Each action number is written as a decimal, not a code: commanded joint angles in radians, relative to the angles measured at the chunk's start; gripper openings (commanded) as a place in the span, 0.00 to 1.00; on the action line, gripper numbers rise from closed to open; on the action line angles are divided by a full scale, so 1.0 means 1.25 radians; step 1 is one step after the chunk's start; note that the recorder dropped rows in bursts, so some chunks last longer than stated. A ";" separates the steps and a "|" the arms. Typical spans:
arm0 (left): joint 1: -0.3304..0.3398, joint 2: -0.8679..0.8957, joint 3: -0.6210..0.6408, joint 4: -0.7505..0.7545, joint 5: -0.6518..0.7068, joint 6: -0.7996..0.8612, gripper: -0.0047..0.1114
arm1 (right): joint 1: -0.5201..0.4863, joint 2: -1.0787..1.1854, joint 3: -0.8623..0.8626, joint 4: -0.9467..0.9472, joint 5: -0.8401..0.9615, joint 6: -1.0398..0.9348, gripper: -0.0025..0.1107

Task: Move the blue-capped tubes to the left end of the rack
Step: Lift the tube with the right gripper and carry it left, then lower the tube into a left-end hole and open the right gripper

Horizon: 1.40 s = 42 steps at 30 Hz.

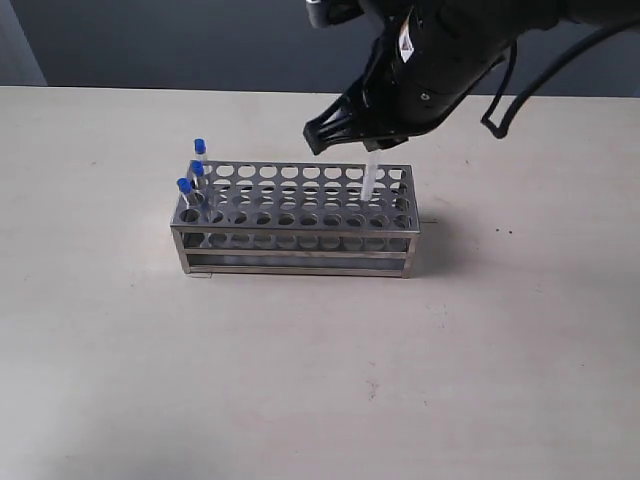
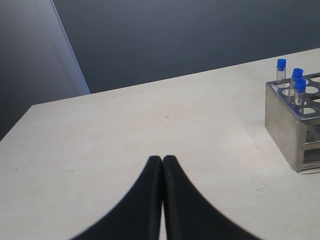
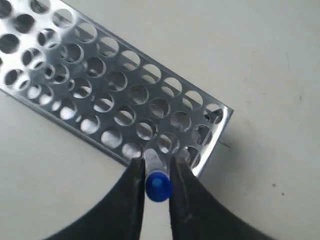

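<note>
Gripping the fourth blue-capped tube (image 3: 158, 186) just below its cap, the right gripper (image 3: 156, 165) has its jaws clenched on it at the right end of the rack (image 1: 300, 235). The tube's lower end sits at the top-plate holes. The three other blue-capped tubes (image 1: 197, 170) stand at the left end. A clean step probably means lifting straight up until the tube clears the plate. The gripper would then carry it upright and lower it into a free hole beside the others without knocking them. The left gripper (image 2: 162, 160) hovers over the tabletop (image 2: 150, 130), jaws pressed together and empty. A small label (image 1: 407, 40) on the right arm is too small to read.
</note>
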 commanded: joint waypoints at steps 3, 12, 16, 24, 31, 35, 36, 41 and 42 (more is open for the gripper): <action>-0.005 0.004 -0.002 0.004 -0.010 -0.003 0.04 | -0.002 -0.020 -0.011 0.156 -0.062 -0.150 0.02; -0.005 0.004 -0.002 0.004 -0.010 -0.003 0.04 | 0.060 0.086 -0.187 0.364 -0.034 -0.355 0.02; -0.005 0.004 -0.002 0.004 -0.010 -0.003 0.04 | 0.100 0.212 -0.346 0.333 0.072 -0.360 0.02; -0.005 0.004 -0.002 0.004 -0.010 -0.003 0.04 | 0.110 0.363 -0.498 0.287 0.120 -0.342 0.02; -0.005 0.004 -0.002 0.004 -0.010 -0.003 0.04 | 0.110 0.378 -0.503 0.255 0.060 -0.342 0.02; -0.005 0.004 -0.002 0.004 -0.010 -0.003 0.04 | 0.110 0.406 -0.503 0.255 0.059 -0.340 0.02; -0.005 0.004 -0.002 0.004 -0.010 -0.003 0.04 | 0.110 0.422 -0.503 0.254 0.061 -0.340 0.02; -0.005 0.004 -0.002 0.003 -0.010 -0.003 0.04 | 0.110 0.449 -0.503 0.252 0.057 -0.340 0.02; -0.005 0.004 -0.002 0.003 -0.010 -0.003 0.04 | 0.110 0.454 -0.503 0.254 0.057 -0.340 0.02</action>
